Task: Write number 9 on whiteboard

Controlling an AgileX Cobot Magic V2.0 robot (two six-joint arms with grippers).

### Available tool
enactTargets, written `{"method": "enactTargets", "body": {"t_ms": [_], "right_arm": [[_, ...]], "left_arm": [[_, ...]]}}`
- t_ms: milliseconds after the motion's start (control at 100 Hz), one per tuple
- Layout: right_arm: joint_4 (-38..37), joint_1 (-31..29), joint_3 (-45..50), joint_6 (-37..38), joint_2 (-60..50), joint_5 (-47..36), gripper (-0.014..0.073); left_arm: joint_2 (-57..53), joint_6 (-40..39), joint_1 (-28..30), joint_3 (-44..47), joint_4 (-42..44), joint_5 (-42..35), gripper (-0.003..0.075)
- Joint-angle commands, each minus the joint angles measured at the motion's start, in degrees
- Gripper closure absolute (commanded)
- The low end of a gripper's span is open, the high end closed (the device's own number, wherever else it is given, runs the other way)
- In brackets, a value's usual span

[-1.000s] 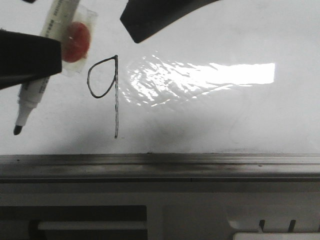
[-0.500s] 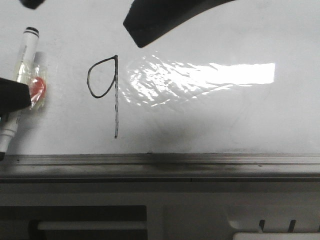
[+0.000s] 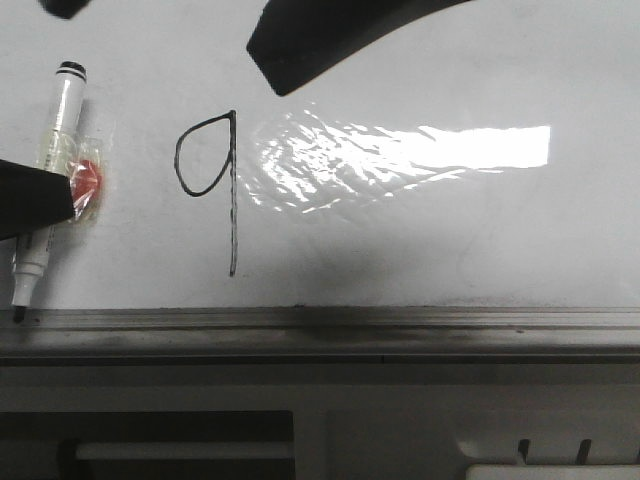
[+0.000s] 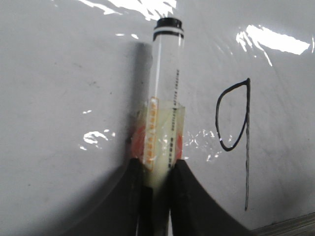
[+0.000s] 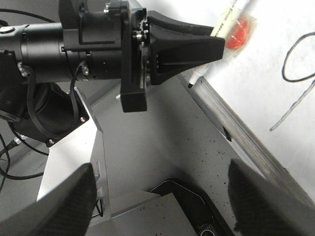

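The number 9 (image 3: 210,170) is drawn in thin black line on the whiteboard (image 3: 450,230), left of the glare patch. It also shows in the left wrist view (image 4: 236,123) and partly in the right wrist view (image 5: 295,64). My left gripper (image 4: 157,169) is shut on a white marker (image 4: 166,88) wrapped in clear tape with a red patch. In the front view the marker (image 3: 60,110) stands left of the 9, its tip at the grey ledge (image 3: 400,325). My right gripper (image 5: 165,196) is open and empty, off the board.
A black finger (image 3: 300,45) of the right gripper hangs over the board above the 9. Below the ledge are grey speckled surfaces (image 5: 162,137) and a dark recess (image 5: 197,206). The left arm's black wrist (image 5: 98,44) fills the right wrist view's far side.
My left gripper carried the marker left, away from the 9, and down towards the board. The marker's tip now rests at the ledge. The 9 and the right gripper are unchanged.
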Motion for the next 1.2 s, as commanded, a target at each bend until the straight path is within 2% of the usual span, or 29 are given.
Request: {"method": "enactTargets", "body": {"t_ms": [0, 220, 380, 940, 1040, 1190], "right_arm": [[0.8, 0.0, -1.4, -0.6, -1.1, -2.4, 0.0108], [0.8, 0.0, -1.4, -0.6, -1.1, -2.0, 0.0108], [0.8, 0.0, -1.4, -0.6, -1.1, -2.0, 0.0108], [0.8, 0.0, -1.4, -0.6, -1.1, -1.5, 0.0108], [0.8, 0.0, -1.4, -0.6, -1.1, -1.2, 0.0108], [0.8, 0.0, -1.4, -0.6, -1.1, -1.2, 0.0108]], "left_arm": [[0.0, -0.3, -0.1, -1.5, -0.3, -4.5, 0.0741], [0.0, -0.4, -0.1, -1.5, -0.3, -4.5, 0.0739], [0.0, -4.7, -0.1, -1.5, -0.3, -4.5, 0.0739], [0.0, -4.8, -0.1, -1.5, -0.3, -4.5, 0.0737], [0.0, -4.8, -0.1, -1.5, -0.3, -4.5, 0.0683], [0.0, -4.8, -0.1, -1.5, -0.3, -4.5, 0.0528]]}}
